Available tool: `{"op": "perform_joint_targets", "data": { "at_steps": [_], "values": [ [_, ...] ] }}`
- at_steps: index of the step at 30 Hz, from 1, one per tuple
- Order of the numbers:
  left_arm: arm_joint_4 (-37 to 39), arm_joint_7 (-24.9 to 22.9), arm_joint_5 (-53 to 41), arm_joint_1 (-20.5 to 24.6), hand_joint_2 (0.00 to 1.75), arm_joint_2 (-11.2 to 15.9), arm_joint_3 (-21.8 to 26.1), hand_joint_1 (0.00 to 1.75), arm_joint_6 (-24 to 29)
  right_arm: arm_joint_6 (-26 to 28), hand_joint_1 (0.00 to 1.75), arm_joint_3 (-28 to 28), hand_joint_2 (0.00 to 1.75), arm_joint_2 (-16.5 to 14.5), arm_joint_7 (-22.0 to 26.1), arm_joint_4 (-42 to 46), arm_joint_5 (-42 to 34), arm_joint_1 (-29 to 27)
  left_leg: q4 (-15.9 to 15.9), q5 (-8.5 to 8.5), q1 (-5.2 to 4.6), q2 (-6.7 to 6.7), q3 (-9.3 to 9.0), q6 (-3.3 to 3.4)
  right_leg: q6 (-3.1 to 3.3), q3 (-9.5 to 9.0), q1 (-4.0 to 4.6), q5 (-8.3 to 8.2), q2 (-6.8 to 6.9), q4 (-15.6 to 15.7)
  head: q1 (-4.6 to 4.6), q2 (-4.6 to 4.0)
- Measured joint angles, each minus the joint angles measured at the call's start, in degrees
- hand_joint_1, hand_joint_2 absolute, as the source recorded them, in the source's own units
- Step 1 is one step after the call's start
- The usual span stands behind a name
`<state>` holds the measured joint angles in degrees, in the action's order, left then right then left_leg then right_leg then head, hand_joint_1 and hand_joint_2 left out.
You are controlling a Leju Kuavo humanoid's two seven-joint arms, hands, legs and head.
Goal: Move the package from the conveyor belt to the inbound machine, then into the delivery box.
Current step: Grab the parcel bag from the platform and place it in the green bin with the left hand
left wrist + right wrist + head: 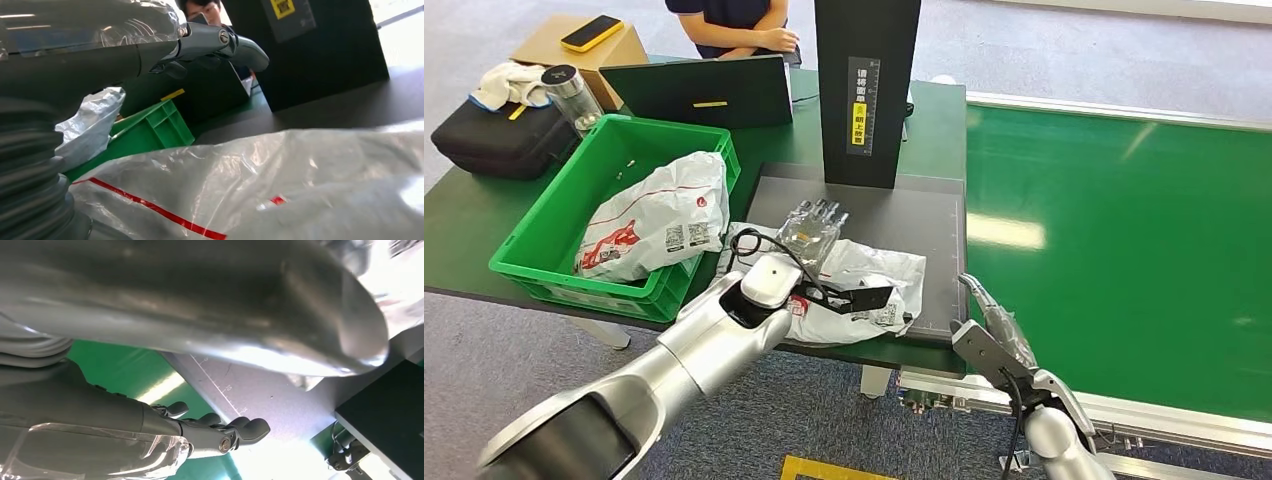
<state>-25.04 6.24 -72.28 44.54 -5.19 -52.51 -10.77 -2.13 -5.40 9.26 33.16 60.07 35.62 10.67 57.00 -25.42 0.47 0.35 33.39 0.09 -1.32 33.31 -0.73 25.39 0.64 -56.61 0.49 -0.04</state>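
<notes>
White plastic package (864, 285) with red print is lying on the dark grey scan plate (924, 225) of the inbound machine, at the plate's near-left corner, part of it hanging over the plate's left edge toward the green crate (554, 235). Left hand (812, 232) is sitting over the package's far-left part, fingers stretched out toward the machine's black upright column (866, 90); cannot tell whether the fingers are pressing or gripping the plastic. Left wrist view is showing the package (280, 185) close up, red stripe on it, fingers (225, 45) extended above it with nothing between them. Right hand (994, 325) is hanging off the plate's near-right corner, just beside the green conveyor belt (1124, 240), fingers slightly apart and holding nothing. Right wrist view is showing the right fingers (230, 430) loosely curled over the plate's (260, 400) ruler markings. Second white package (659, 215) is lying inside the green crate, left of the plate. Person (734, 22) is sitting behind the table beyond the column, next to a dark laptop (699, 92). Black bag (494, 140), clear bottle (574, 97) and cardboard box (589, 45) are sitting further left of the crate.
</notes>
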Motion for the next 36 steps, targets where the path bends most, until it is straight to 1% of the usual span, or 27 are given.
{"op": "perform_joint_targets", "data": {
  "at_steps": [5, 6, 10, 12, 13, 16, 17, 21, 24, 26, 30, 36],
  "values": [
    [1.58, 11.6, 0.1, 0.63, 1.75, 0.04, -1.41, 0.0, -8.83, -0.1, 0.0, 0.62, 0.0, 0.28, 0.31, 0.32, -0.19, -0.62, 0.0, -0.01, -0.01, -0.01, -0.05, 0.0, 0.0, -0.08, -0.02, 0.0, 0.01, 0.01, 0.0, 0.01],
    [1.81, 12.95, 0.16, 0.81, 1.75, -0.03, -1.77, 0.0, -9.99, -0.1, 0.0, 0.63, 0.0, 0.29, 0.32, 0.39, -0.19, -0.72, 0.0, -0.01, -0.01, -0.01, -0.08, 0.01, -0.01, -0.11, -0.02, 0.01, 0.01, 0.01, 0.01, 0.0],
    [2.56, 15.24, 0.73, 1.47, 1.75, -0.27, -2.65, 0.0, -12.45, -0.1, 0.0, 0.63, 0.0, 0.3, 0.4, 0.5, -0.23, -0.91, 0.0, -0.02, -0.02, -0.01, -0.2, 0.02, -0.01, -0.22, -0.03, 0.01, 0.01, 0.02, 0.01, 0.0],
    [2.95, 17.26, 1.2, 1.84, 1.75, -0.41, -3.23, 0.0, -14.73, -0.08, 0.0, 0.63, 0.0, 0.34, 0.45, 0.57, -0.33, -1.05, 0.0, -0.02, -0.02, -0.02, -0.3, 0.02, -0.01, -0.31, -0.03, 0.02, 0.02, 0.02, -0.01, 0.0],
    [3.13, 18.19, 1.41, 1.97, 1.75, -0.57, -3.61, 0.1, -15.92, -0.04, 0.0, 0.65, 0.0, 0.36, 0.49, 0.61, -0.41, -1.14, 0.0, -0.02, -0.02, -0.02, -0.35, 0.02, -0.01, -0.37, -0.03, 0.02, 0.02, 0.02, 0.0, 0.0],
    [3.6, 19.83, 2.13, 2.07, 1.75, -1.21, -4.74, 1.39, -18.52, 0.04, 0.0, 0.69, 0.0, 0.43, 0.6, 0.82, -0.57, -1.54, -0.01, -0.02, -0.02, -0.03, -0.43, 0.02, -0.01, -0.45, -0.03, 0.02, 0.02, 0.02, 0.01, 0.0],
    [3.73, 20.36, 2.51, 2.05, 1.75, -1.36, -5.05, 1.73, -19.32, 0.05, 0.0, 0.69, 0.0, 0.45, 0.63, 0.93, -0.58, -1.66, -0.01, -0.02, -0.02, -0.03, -0.43, 0.02, -0.01, -0.46, -0.03, 0.02, 0.02, 0.02, 0.0, 0.0],
    [4.27, 22.88, 4.15, 1.9, 1.75, -1.54, -6.32, 1.75, -21.88, 0.05, 0.0, 0.7, 0.0, 0.57, 0.67, 1.11, -0.64, -1.75, -0.01, -0.01, -0.01, -0.05, -0.45, 0.02, -0.01, -0.5, -0.02, 0.01, 0.05, 0.02, 0.01, 0.01],
    [4.3, 23.98, 4.86, 2.07, 1.75, -1.57, -7.09, 1.75, -22.43, 0.06, 0.0, 0.68, 0.0, 0.6, 0.7, 1.11, -0.67, -1.7, -0.02, 0.0, -0.01, -0.09, -0.56, 0.02, -0.01, -0.64, -0.02, 0.01, 0.08, 0.02, 0.0, 0.0],
    [4.3, 23.85, 5.45, 2.11, 1.75, -1.62, -7.54, 1.75, -22.01, 0.15, 0.0, 0.67, 0.0, 0.6, 0.74, 1.1, -0.66, -1.69, -0.02, -0.01, -0.01, -0.09, -0.63, 0.02, -0.01, -0.7, -0.03, 0.02, 0.08, 0.02, 0.01, 0.01],
    [4.3, 22.33, 7.07, 2.01, 1.75, -1.67, -7.92, 1.75, -20.06, 0.47, 0.0, 0.65, 0.0, 0.6, 0.84, 1.09, -0.64, -1.65, -0.02, -0.01, -0.01, -0.09, -0.65, 0.02, -0.01, -0.72, -0.03, 0.02, 0.08, 0.02, 0.01, 0.01],
    [4.33, 17.97, 9.17, 0.73, 1.75, -1.67, -7.98, 1.75, -13.4, 1.15, 0.0, 0.63, 0.0, 0.6, 0.85, 1.09, -0.59, -1.65, -0.02, 0.01, -0.01, -0.09, -0.65, 0.01, -0.01, -0.71, -0.03, 0.0, 0.08, 0.02, 0.01, 0.01]
  ]
}}
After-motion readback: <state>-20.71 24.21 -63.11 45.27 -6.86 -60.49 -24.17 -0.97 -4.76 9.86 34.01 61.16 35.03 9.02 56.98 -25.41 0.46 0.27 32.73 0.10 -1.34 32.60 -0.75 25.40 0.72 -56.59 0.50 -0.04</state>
